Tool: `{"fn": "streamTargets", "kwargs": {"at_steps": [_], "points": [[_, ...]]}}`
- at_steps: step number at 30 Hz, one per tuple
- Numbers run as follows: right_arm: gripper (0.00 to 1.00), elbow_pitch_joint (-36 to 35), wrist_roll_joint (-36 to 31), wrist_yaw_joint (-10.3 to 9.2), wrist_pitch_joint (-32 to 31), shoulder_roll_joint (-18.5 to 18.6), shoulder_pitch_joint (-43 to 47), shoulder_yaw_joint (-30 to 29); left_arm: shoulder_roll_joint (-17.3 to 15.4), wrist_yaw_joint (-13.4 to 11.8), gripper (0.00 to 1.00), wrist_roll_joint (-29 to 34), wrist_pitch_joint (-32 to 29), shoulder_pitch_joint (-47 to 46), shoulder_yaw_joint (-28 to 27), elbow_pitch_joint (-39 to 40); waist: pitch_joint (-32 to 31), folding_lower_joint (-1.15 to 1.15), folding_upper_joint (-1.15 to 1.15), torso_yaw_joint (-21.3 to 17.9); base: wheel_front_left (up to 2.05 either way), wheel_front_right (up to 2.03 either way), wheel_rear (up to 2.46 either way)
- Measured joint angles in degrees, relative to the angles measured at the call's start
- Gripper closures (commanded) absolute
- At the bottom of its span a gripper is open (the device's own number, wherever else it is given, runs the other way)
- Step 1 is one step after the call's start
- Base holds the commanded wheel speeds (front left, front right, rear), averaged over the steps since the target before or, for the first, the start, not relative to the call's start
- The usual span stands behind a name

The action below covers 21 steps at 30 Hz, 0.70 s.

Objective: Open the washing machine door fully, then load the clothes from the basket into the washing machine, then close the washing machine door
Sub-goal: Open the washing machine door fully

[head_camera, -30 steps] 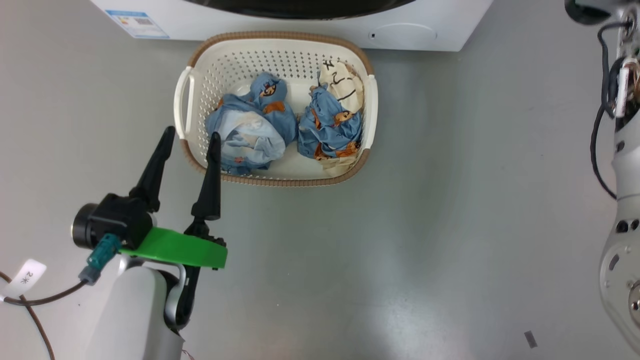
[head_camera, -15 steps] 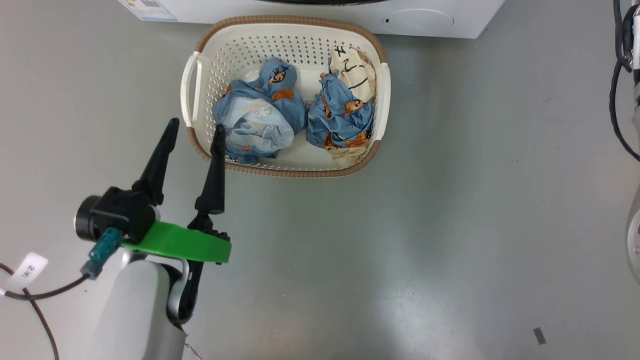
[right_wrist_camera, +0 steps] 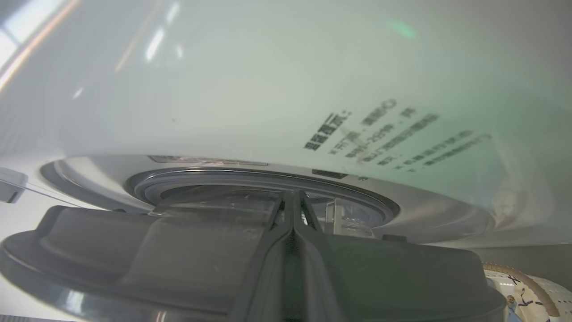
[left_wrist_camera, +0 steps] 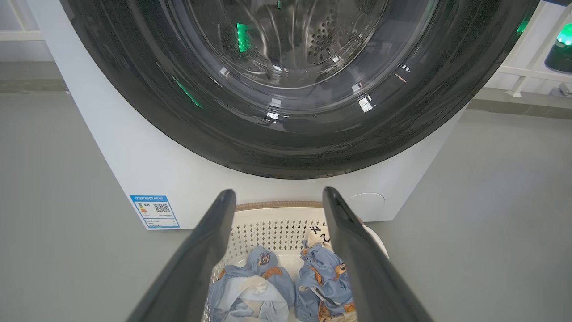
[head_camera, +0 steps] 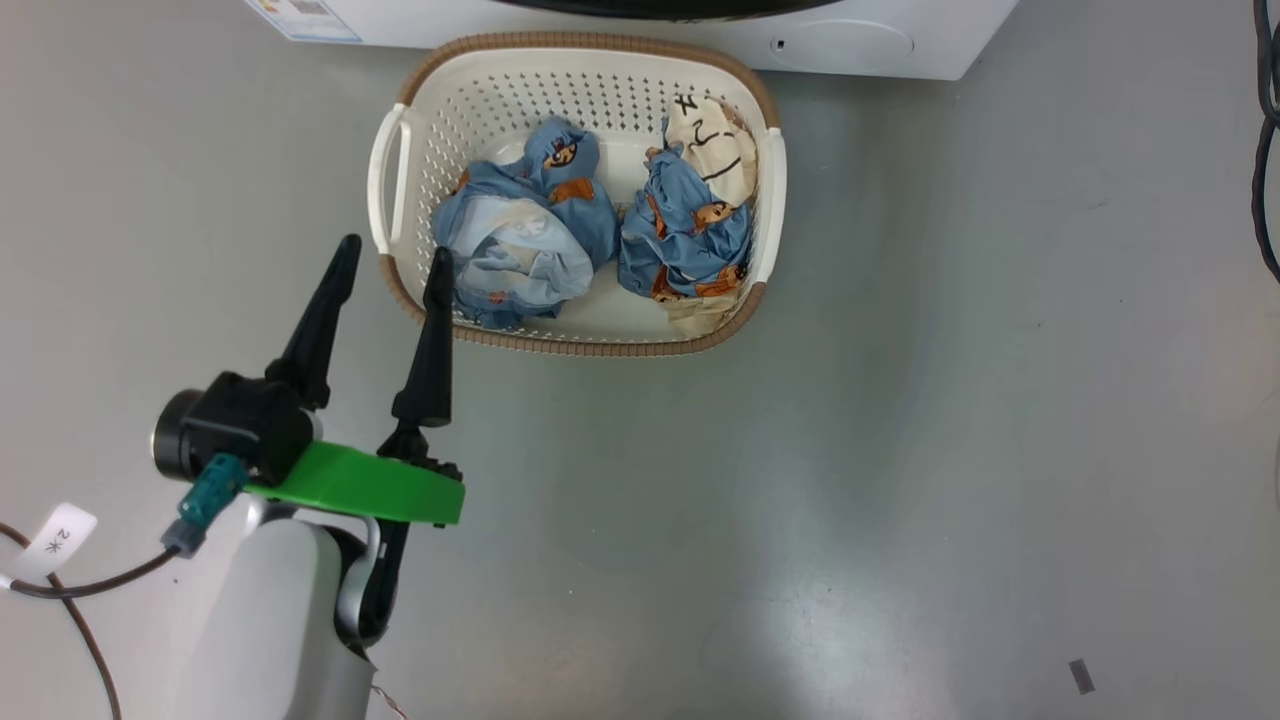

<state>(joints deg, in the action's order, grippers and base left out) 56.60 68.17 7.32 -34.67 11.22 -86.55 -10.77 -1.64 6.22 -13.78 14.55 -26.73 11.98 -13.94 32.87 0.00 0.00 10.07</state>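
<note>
Hardly anything is done so far, I'd say. The door [left_wrist_camera: 286,134] is at best cracked open. From the right wrist I see a sliver of gap between its dark edge and the silver ring of the machine [left_wrist_camera: 134,156], but from the left wrist it looks nearly flat against the front, so I can't be sure. The right tool [right_wrist_camera: 292,197] has its fingers pressed together with nothing between them, the tips up against that door edge. My guess is that it is working the door open.

The clothes [head_camera: 520,240] are two blue bundles lying side by side in the basket [head_camera: 580,346]. The basket sits on the floor [head_camera: 900,450] just in front of the machine. The left tool [head_camera: 395,247] is spread wide and empty, over the basket's near left corner.

That leaves swinging the door fully open, loading both bundles and closing the door.
</note>
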Motion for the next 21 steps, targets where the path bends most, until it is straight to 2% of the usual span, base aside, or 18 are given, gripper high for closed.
{"fn": "streamTargets", "kwargs": {"at_steps": [10,21], "points": [[1.00,-6.66,0.07,-0.01,-6.26,0.09,5.20,0.77,0.01,-0.45,0.00,-0.04,0.00,0.00,-0.08,0.00,-0.74,0.00,0.00,-0.49,0.00,0.00,0.00],[1.00,-18.34,2.66,-0.01,-14.22,-2.27,16.49,0.35,0.01,-0.60,0.00,-0.01,0.00,0.22,-0.04,-0.18,-2.98,0.00,0.00,-1.30,0.00,0.00,0.00]]}}
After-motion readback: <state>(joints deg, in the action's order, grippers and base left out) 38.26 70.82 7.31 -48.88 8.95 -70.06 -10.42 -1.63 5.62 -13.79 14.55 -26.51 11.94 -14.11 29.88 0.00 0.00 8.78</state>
